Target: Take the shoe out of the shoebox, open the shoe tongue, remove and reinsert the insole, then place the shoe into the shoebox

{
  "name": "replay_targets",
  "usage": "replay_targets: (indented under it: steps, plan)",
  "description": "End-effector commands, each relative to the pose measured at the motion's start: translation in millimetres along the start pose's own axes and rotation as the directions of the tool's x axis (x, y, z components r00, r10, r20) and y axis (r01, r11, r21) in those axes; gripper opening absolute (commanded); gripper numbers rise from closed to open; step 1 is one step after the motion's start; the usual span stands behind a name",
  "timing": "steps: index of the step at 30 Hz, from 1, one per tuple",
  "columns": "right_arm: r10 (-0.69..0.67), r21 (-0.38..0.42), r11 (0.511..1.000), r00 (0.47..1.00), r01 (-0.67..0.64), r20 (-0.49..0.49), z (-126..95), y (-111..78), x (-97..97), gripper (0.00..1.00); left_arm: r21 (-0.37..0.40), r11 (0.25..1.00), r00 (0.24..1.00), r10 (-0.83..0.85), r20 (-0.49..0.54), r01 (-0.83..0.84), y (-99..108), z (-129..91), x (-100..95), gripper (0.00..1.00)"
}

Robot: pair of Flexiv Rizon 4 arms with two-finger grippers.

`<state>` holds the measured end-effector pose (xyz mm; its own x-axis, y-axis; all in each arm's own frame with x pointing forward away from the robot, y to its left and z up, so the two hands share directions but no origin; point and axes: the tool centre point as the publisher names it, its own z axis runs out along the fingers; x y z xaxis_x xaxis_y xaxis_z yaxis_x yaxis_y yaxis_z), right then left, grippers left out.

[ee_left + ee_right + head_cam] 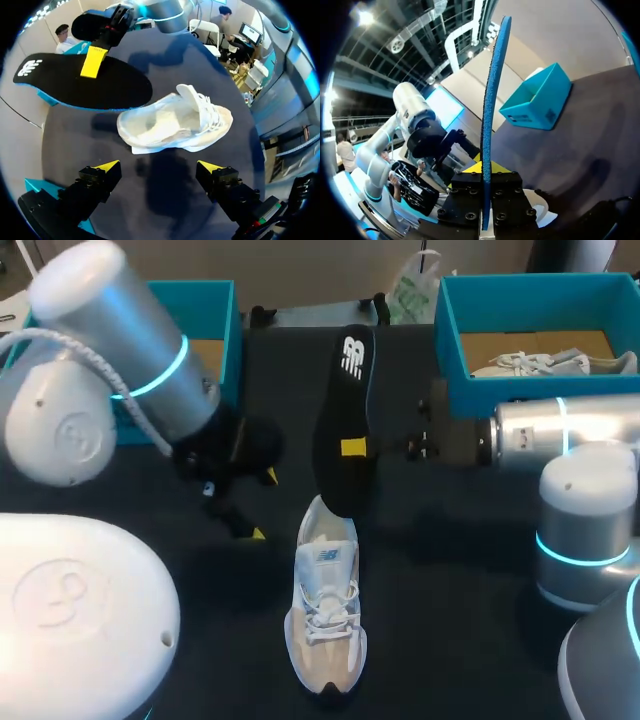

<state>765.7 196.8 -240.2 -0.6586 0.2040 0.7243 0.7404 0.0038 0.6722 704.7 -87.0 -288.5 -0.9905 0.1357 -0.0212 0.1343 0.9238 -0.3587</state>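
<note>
A white shoe (325, 610) lies on the dark table, toe toward the front edge, its tongue lifted; in the left wrist view the shoe (175, 120) lies just ahead of my open left gripper (157, 167). In the head view my left gripper (262, 505) hovers to the left of the shoe's heel. The black insole (345, 420) hangs over the shoe's heel, with my right gripper (353, 447) shut on its edge. From the right wrist the insole (492, 100) stands edge-on between the shut fingers of my right gripper (486, 172). The insole (80, 80) is outside the shoe.
A teal shoebox (232, 330) stands at the back left, partly behind my left arm. A second teal shoebox (500, 395) at the back right holds another white shoe (555, 362). A plastic bag (412, 290) lies at the table's far edge.
</note>
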Motion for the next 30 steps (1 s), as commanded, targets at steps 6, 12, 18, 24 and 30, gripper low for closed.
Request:
replay_targets:
  steps: [6, 12, 18, 24, 30]
  plan:
    - [-0.008, -0.036, 0.999, 1.000, 0.008, -0.004, 6.0, -5.8, -1.4, 0.00, -0.048, 0.999, 1.000, -0.017, -0.020, 0.016, 0.2, 19.3, -12.3, 1.00]
    - [-0.011, -0.035, 0.999, 1.000, 0.011, -0.003, 8.1, -6.6, -4.7, 0.00, -0.011, 1.000, 1.000, 0.001, -0.017, -0.001, -0.5, 30.6, -11.3, 1.00]
    - [-0.031, -0.056, 0.998, 0.999, 0.029, -0.027, 13.8, -11.2, -15.0, 0.00, 0.020, 1.000, 1.000, 0.012, -0.006, -0.012, 2.9, 47.5, -9.2, 1.00]
    - [-0.066, -0.068, 0.996, 0.997, 0.063, -0.039, 20.0, -11.5, -15.2, 0.00, 0.041, 0.999, 1.000, 0.000, -0.008, 0.000, 10.7, 56.9, -8.2, 1.00]
    - [-0.079, -0.077, 0.994, 0.996, 0.076, -0.043, 21.4, -14.5, -16.9, 0.00, 0.090, 0.996, 0.999, 0.027, -0.024, -0.025, 10.0, 66.9, -5.9, 1.00]
